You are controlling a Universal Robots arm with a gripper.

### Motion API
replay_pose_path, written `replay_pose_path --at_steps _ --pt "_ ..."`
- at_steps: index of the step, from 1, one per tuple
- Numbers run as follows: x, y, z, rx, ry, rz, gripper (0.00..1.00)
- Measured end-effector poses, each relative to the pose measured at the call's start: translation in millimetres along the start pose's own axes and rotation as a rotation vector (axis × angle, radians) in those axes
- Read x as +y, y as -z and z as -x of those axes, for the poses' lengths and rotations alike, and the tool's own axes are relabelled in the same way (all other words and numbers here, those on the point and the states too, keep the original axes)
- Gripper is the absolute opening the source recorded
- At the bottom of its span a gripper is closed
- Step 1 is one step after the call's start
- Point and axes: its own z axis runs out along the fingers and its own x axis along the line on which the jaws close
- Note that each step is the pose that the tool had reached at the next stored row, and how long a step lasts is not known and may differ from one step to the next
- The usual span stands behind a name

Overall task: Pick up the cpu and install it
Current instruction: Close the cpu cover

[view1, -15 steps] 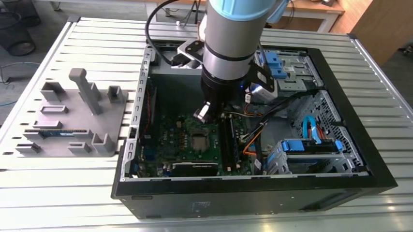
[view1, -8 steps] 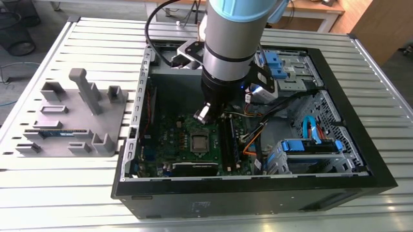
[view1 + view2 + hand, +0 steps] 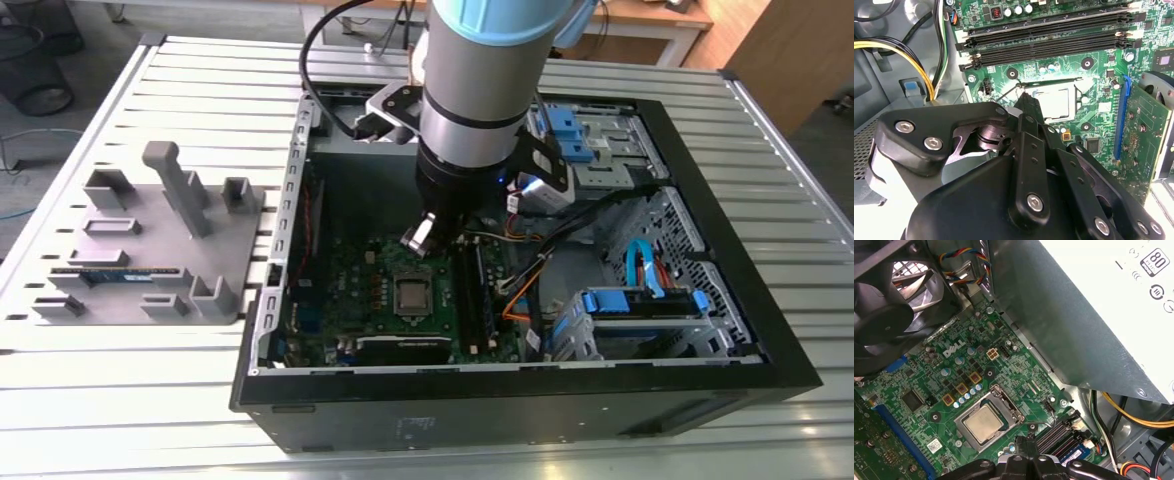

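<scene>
My hand (image 3: 1024, 102) hung beside the cpu (image 3: 983, 422) seated in its socket, fingers closed, gripping nothing I could see

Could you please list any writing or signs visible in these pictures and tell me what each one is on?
White brand lettering on the motherboard, left unquoted.
Badge and round symbols on the power supply casing, left unquoted.
Small white sticker on the board: too small to read.
Label on the memory stick: too small to read.
</scene>
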Motion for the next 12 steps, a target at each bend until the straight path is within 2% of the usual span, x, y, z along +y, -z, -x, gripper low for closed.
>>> replay_pose_path --at_steps 5,12 --pt "0.6 0.0 -1.6 0.0 0.0 0.0 0.11" --pt "6.5 0.2 -11.7 -0.0023 0.0 -0.0013 0.11"
